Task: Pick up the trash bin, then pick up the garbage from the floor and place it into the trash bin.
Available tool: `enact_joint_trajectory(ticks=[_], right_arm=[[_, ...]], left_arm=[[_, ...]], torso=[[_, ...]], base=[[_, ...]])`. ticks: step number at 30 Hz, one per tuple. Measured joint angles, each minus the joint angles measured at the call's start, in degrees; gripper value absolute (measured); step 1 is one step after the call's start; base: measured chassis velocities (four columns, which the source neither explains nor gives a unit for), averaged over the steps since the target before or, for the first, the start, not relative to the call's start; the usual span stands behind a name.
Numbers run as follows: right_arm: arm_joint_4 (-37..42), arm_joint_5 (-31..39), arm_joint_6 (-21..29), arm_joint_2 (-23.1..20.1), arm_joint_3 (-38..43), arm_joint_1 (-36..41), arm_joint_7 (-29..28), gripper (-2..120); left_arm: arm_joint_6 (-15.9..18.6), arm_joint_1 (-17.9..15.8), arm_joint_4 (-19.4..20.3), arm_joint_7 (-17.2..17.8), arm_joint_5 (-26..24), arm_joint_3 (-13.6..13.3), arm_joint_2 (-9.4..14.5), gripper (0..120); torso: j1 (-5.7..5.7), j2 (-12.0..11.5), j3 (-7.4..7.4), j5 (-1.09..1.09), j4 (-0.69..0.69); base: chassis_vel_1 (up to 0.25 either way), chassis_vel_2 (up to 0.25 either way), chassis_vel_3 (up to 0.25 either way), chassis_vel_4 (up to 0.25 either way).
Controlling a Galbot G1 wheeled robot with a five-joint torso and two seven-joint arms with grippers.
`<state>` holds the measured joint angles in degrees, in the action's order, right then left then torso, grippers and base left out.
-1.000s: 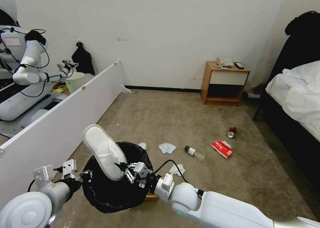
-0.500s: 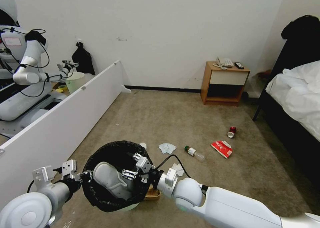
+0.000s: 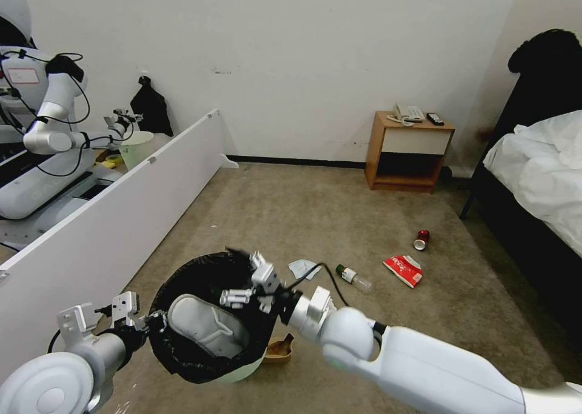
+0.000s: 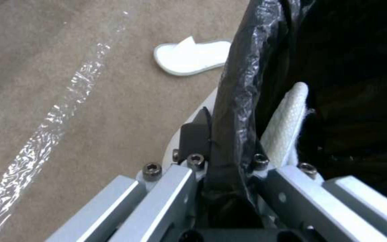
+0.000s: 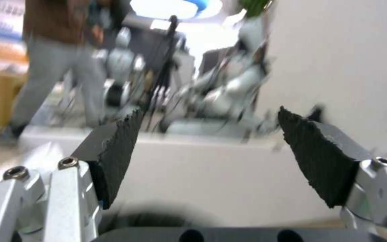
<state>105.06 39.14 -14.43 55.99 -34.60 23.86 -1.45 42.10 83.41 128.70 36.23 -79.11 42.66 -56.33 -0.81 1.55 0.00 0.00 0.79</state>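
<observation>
The trash bin (image 3: 182,356), white with a black bag over its rim, hangs tilted just above the carpet. My left gripper (image 3: 153,321) is shut on its rim (image 4: 229,111). One white slipper (image 3: 206,328) lies inside the bin, its edge (image 4: 287,129) showing by the rim. A second slipper (image 4: 192,58) rests on the carpet. My right gripper (image 3: 244,279) hovers over the bin's mouth, open and holding nothing (image 5: 207,148). On the floor lie a tissue (image 3: 301,268), a green-capped bottle (image 3: 354,277), a red packet (image 3: 404,270), a red can (image 3: 421,240) and a cardboard scrap (image 3: 279,349).
A long white board (image 3: 121,220) fences the left side, with another robot (image 3: 42,135) and a pale green bucket (image 3: 137,147) behind it. A wooden nightstand (image 3: 409,153) stands at the far wall. A bed (image 3: 539,171) lines the right side.
The slipper held upright over the bin has dropped inside it. My right gripper let go of it, opened and rose away from the bin's mouth.
</observation>
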Motion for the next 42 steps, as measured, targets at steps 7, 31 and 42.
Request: enact_joint_trajectory(ticks=[7,31,42], right_arm=[[3.6,5.4,0.5,-2.4,13.4,-0.9,-0.1,78],[7.5,3.1,4.7,-29.1,55.0,38.5,-2.3,97],[7.7,-7.2,12.3,-34.4,48.5,48.4,-2.5,98]], left_arm=[[0.0,0.1,-0.6,-0.2,0.5,0.2,0.0,1],[0.0,1.9,-6.3,-3.0,13.0,3.2,-4.8,1],[0.0,4.2,-4.2,-4.3,17.0,3.8,-7.2,1]], torso=[[0.00,0.0,0.00,0.01,0.00],[0.00,0.0,-0.01,0.00,-0.01],[0.00,0.0,0.00,0.01,0.01]], base=[[0.000,0.000,0.000,0.000],[0.000,0.000,0.000,0.000],[0.000,0.000,0.000,0.000]])
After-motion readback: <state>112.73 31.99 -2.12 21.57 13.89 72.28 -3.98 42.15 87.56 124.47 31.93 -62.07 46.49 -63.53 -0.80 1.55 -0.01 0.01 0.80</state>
